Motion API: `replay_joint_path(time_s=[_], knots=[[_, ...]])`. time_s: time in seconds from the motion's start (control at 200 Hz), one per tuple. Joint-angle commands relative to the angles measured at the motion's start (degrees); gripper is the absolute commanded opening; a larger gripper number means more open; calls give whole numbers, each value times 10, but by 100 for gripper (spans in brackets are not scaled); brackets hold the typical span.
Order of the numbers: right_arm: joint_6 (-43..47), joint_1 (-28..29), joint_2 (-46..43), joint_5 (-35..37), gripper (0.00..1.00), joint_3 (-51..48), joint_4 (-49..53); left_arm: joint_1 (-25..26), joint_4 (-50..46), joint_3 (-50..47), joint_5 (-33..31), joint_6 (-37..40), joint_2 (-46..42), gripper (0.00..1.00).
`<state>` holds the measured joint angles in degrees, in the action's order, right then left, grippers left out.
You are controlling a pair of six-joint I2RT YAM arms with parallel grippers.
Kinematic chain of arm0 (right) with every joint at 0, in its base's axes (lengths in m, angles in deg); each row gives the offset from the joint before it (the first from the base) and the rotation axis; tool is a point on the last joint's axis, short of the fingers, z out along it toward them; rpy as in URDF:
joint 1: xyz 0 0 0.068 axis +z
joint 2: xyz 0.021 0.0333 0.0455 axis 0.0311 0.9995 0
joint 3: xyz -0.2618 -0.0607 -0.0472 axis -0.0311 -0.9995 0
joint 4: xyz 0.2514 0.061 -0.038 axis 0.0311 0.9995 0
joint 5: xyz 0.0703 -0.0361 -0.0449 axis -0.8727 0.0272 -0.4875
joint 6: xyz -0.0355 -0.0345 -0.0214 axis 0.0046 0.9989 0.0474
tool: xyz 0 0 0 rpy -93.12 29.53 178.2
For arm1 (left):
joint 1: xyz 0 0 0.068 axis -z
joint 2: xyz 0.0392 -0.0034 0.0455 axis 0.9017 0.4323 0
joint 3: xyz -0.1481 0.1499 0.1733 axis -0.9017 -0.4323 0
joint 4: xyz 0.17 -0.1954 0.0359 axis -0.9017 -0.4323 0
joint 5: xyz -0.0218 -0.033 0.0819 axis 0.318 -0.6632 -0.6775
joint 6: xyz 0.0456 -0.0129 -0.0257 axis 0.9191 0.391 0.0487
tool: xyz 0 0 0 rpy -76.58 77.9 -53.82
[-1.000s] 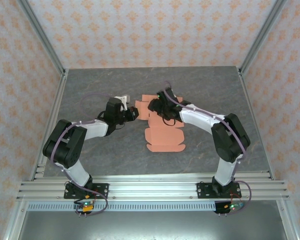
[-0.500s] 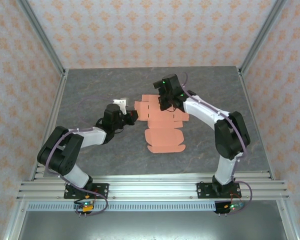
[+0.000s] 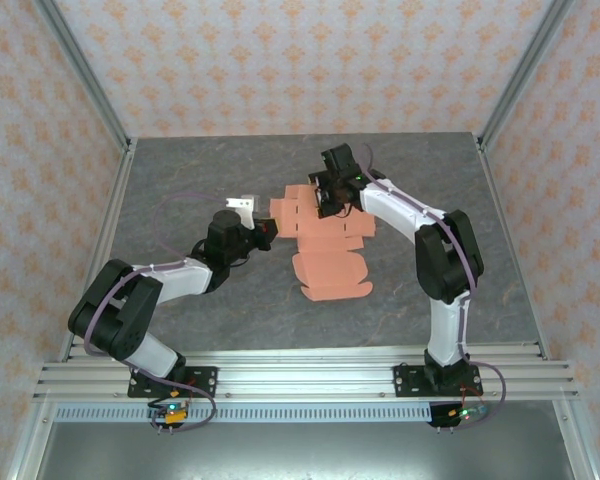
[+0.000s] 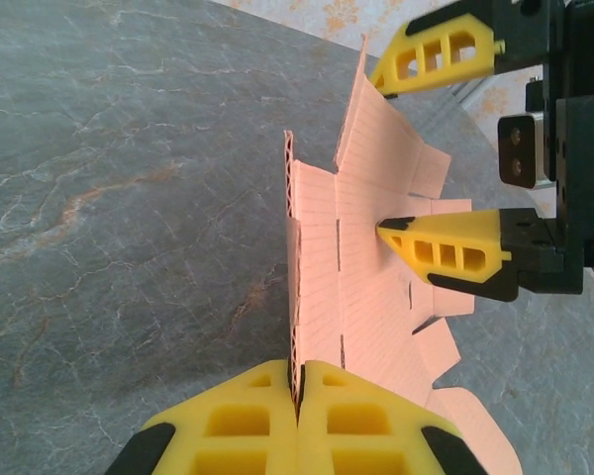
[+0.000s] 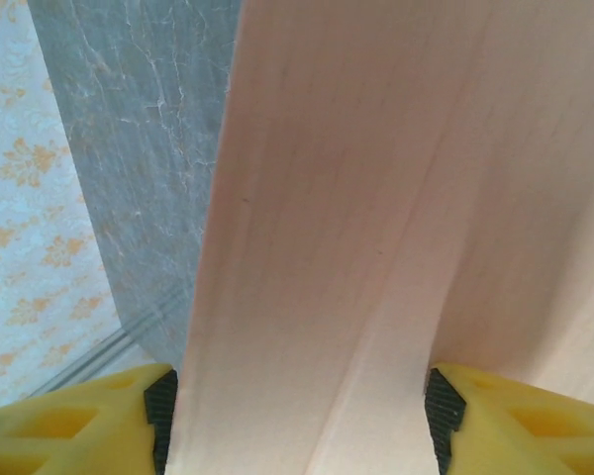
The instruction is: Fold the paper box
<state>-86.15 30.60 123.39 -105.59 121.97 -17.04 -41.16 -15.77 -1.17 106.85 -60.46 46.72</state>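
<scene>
Paper box [image 3: 330, 275] lies as an unfolded sheet mid-desk [image 3: 180, 180]. At its left edge your left gripper [image 4: 299, 381] is clenched on the card, anchoring it. Further right, your right gripper [image 4: 376, 158] stands spread astride a raised flap, likely to crease it.

Paper box [image 4: 366, 297]: thin salmon card, matt, fine ribbing seen across face, fluted core seen at cut edge. Left gripper [image 4: 298, 381] and right gripper [image 4: 376, 158]: fingers moulded in matt yellow plastic, black plastic behind. Table [image 3: 180, 180]: grey marbled stone-look top, smooth, dull sheen. Frame rails [image 3: 310, 372]: bare brushed metal.
</scene>
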Motion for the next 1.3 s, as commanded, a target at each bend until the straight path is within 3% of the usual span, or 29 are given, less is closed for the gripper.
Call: replay_joint_path(time_s=[0.0,0.125,0.415,0.606,0.766,0.821,0.961,1.076,1.296], knots=[[-7,-2,-17,-2,58,-21,4,1,36,-9,-25,12,-4,0],[-13,-3,-27,-9,42,-37,-6,0,31,-13,-40,10,-4,0],[8,-3,-59,31,29,-65,-11,0,16,-1,-61,-4,26,0],[11,-3,-62,19,12,-96,-55,0,29,0,-67,-23,45,0],[15,-3,-66,10,7,-123,-97,1,26,-1,-71,-26,43,6],[18,-3,-71,12,5,-133,-106,0,19,0,-69,-26,38,10],[35,-3,-85,17,3,-168,-159,0,0,-8,-80,-24,23,30],[78,-7,-93,-6,2,-200,-243,-1,-9,-10,-46,-19,7,47],[134,-9,-92,-87,0,-234,-387,-27,-148,36,-58,-11,-15,50]])
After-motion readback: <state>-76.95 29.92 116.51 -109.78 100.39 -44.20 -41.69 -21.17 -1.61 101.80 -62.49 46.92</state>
